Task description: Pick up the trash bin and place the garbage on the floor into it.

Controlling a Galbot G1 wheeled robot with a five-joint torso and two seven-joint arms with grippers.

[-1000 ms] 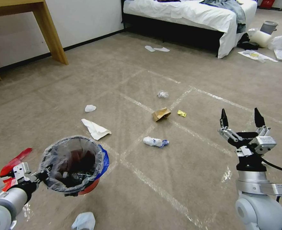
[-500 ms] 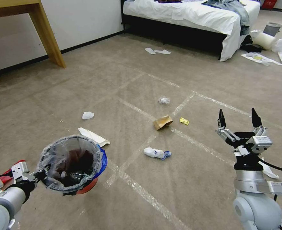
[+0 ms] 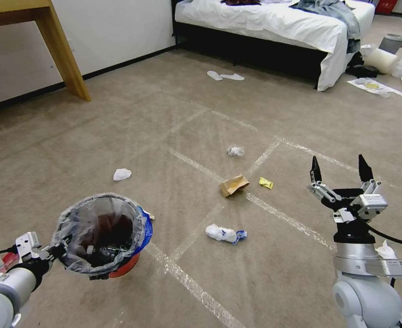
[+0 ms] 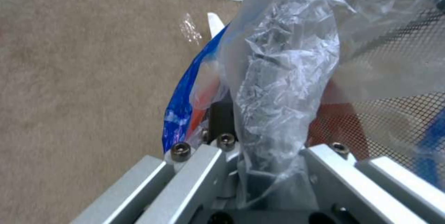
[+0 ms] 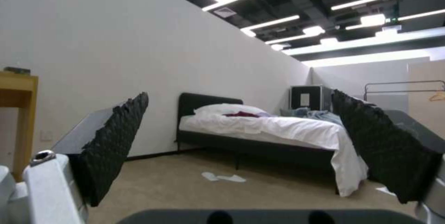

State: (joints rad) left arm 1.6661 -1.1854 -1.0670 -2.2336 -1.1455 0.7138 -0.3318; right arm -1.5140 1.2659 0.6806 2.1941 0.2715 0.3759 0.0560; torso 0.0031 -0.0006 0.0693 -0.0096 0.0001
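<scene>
At lower left, left gripper [image 3: 57, 250] clamped on lined red trash bin [image 3: 101, 234] rim, held above carpet; right gripper [image 3: 339, 169] raised, fingers apart, empty; brown carton [image 3: 233, 185] between them

Illumination is even and bright, supplied by linear ceiling lights [image 5: 371, 12] visible in the right wrist view. Shadows on the carpet [image 3: 119, 127] are soft and faint. The taped floor lines [image 3: 274, 214] give mild glare. The head view bows straight edges near its borders. In the left wrist view, the near plastic liner [image 4: 278, 78] is blurred.
</scene>
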